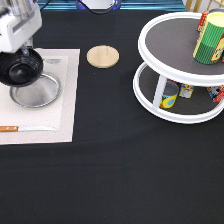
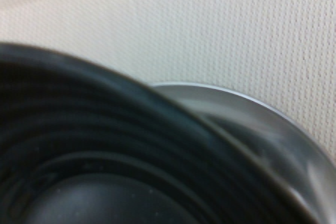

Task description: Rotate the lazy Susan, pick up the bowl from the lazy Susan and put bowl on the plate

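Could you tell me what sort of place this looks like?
Probably a lab tabletop staged as a dining setting: a black-covered table, a placemat with a plate and knife, and a lazy Susan holding containers. The gripper holds the bowl over the plate.
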{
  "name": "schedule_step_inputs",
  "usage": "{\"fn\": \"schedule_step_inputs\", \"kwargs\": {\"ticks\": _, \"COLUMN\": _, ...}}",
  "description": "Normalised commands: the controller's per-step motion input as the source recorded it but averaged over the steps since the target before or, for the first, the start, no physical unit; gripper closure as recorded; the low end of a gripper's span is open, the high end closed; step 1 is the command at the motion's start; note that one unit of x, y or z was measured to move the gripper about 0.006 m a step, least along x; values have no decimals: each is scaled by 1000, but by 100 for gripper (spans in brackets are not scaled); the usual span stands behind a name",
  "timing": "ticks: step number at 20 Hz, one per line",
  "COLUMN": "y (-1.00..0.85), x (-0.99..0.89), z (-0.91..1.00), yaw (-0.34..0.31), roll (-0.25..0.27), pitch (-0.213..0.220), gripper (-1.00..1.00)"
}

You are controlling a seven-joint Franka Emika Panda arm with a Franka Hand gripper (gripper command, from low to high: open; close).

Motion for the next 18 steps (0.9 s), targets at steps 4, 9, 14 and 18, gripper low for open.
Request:
{"fn": "schedule_step_inputs", "kwargs": {"ticks": 4, "y": 57, "x": -46, "z": -434, "yaw": 45, "roll": -33, "pitch": 88, "gripper": 100}}
{"fn": "schedule_step_inputs", "kwargs": {"ticks": 9, "y": -166, "x": -50, "z": -70, "yaw": 39, "roll": 1, "pitch": 100, "gripper": 100}}
{"fn": "schedule_step_inputs", "kwargs": {"ticks": 14, "y": -177, "x": 199, "z": 59, "yaw": 6, "roll": 14, "pitch": 106, "gripper": 100}}
{"fn": "schedule_step_inputs", "kwargs": {"ticks": 18, "y": -170, "x": 371, "z": -34, "yaw": 3, "roll": 25, "pitch": 119, "gripper": 100}}
